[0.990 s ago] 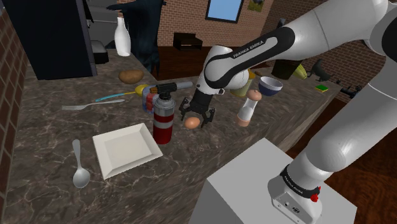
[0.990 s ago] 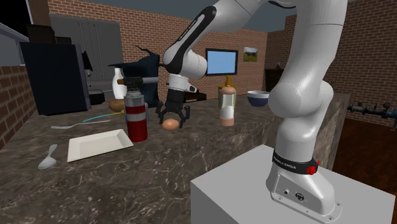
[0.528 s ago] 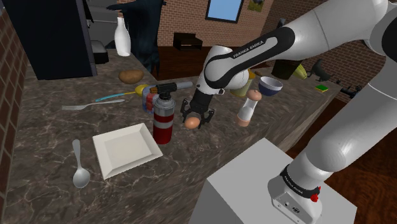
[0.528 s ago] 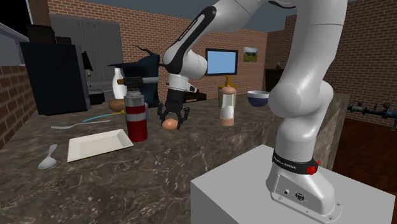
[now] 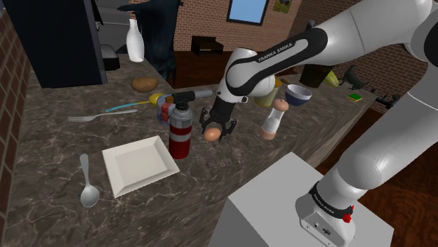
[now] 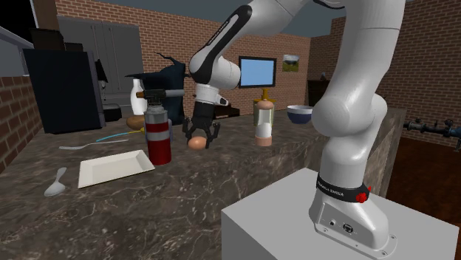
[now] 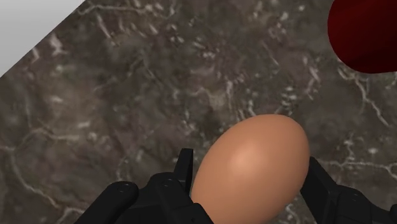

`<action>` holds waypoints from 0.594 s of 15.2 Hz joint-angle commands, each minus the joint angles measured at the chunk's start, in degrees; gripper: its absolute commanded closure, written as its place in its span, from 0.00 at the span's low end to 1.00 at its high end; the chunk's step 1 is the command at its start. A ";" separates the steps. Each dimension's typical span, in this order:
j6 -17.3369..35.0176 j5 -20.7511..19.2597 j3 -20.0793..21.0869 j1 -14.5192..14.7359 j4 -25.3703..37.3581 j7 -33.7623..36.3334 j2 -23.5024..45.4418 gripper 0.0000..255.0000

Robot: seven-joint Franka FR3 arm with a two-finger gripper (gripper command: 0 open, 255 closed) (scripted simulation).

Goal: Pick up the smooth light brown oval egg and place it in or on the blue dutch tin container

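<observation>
Black gripper pinches the light-brown egg betw. its fingers, centre of shoulder view, low over the dark marbled counter, w/ red canister just left & white square plate lower left.
</observation>
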 commanded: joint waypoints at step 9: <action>-8.21 -0.24 -0.82 -0.34 2.82 1.43 -5.59 1.00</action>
